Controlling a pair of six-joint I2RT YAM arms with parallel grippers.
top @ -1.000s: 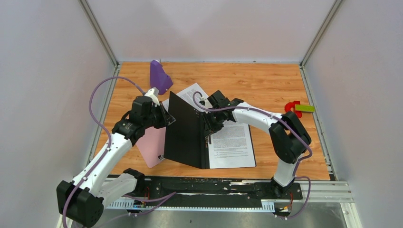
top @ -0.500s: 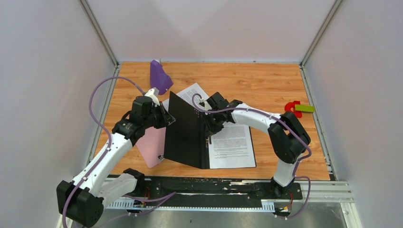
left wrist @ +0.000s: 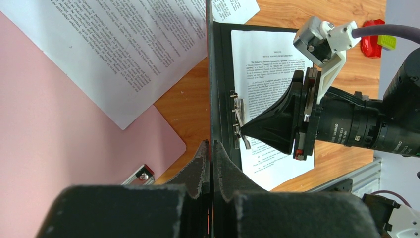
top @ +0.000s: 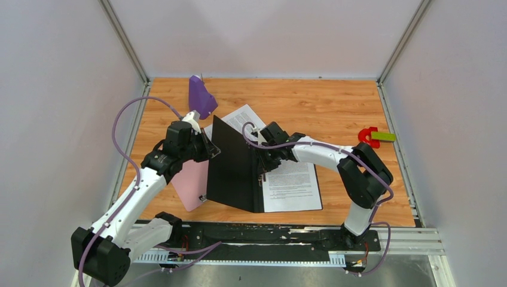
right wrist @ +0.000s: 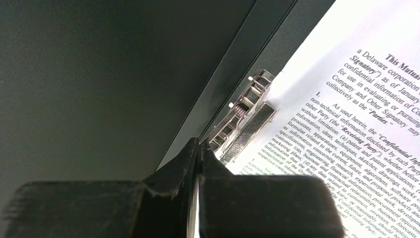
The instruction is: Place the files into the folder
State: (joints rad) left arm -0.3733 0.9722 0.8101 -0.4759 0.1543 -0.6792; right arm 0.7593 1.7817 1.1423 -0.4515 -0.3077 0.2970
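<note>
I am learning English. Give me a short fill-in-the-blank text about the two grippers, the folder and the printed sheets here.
The left gripper holds the cover of the folder ___. The closed right gripper touches the folder's metal ___. One file lies in the folder; the other file rests on the ___ clipboard.
Missing words: upright; clip; pink.

Rear sheet (top: 237, 115) — half behind folder (top: 230, 167), print unreadable

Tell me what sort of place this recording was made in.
Probably a robot test cell in a lab: an orange-brown wooden tabletop boxed in by plain white wall panels on grey aluminium posts, with two white-and-black robot arms bolted at its near edge.
</note>
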